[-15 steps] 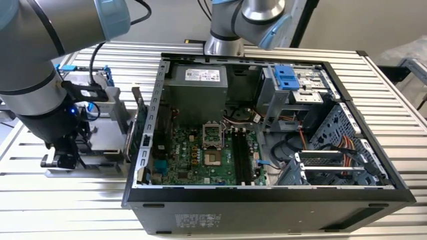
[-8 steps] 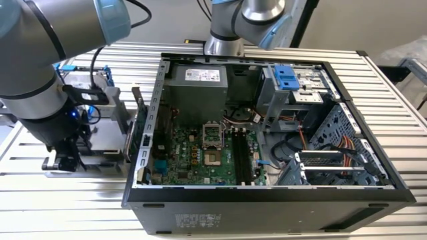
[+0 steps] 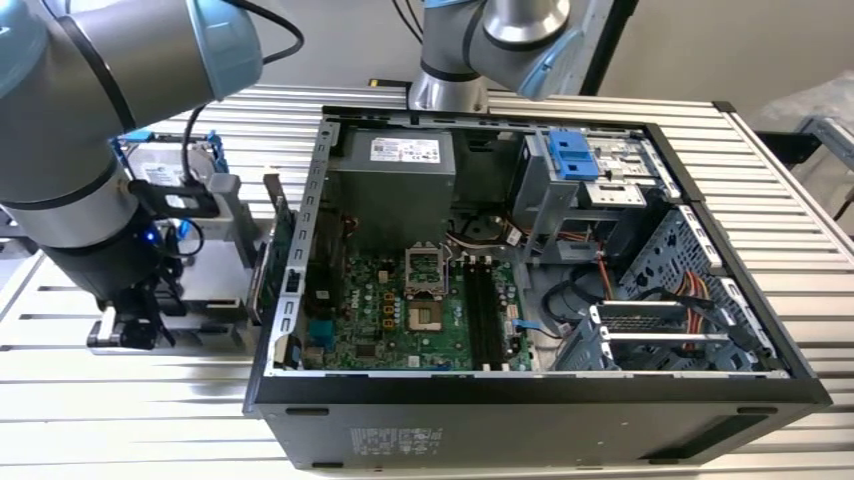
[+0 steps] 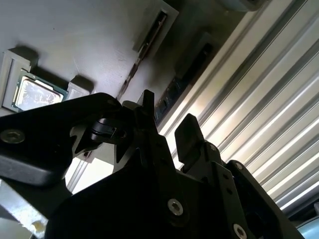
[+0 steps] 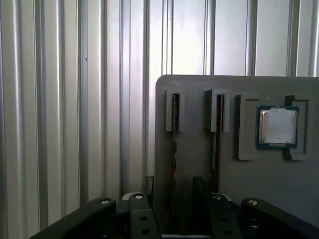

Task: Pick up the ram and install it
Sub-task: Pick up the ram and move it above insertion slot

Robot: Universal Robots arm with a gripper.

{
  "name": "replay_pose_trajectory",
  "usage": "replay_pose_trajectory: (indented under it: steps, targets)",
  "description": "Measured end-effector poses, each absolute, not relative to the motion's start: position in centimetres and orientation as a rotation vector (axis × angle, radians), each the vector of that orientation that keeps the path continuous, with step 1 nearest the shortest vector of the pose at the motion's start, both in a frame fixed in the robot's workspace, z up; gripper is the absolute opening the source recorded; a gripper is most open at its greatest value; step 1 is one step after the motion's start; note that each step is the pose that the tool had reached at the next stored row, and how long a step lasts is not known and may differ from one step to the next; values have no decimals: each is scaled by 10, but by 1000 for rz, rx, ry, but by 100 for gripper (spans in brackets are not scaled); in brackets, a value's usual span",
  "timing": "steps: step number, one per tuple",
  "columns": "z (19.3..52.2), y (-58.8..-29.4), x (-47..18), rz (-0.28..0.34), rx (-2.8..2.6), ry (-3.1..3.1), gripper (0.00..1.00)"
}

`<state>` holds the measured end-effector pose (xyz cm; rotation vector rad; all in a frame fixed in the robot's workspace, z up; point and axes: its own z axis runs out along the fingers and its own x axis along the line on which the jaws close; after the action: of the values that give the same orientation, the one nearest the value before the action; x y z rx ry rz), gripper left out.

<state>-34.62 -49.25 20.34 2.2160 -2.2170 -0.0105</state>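
Pickup is in hand, the grasp not yet made. In the exterior view the hand [image 3: 134, 325] hangs low over the bench [image 3: 120, 430], at about 9 o'clock of the case [image 3: 534, 400]. In both wrist views its fingers [image 4: 189, 133] stand apart, seemingly either side of the ram [image 5: 175, 114]. The ram sits on edge in a holder [image 5: 197, 84] slot, beside a second stick [image 5: 218, 114] and a chip [image 5: 277, 127]. Closing calls for pads square and centred on the thin board, clear of its neighbour.
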Motion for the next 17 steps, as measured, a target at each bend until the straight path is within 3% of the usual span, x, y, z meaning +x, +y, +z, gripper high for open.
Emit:
replay_pose_trajectory:
  steps: [17]
  targets:
    - [194, -493, -346, -28, 2221, -2228, 100]
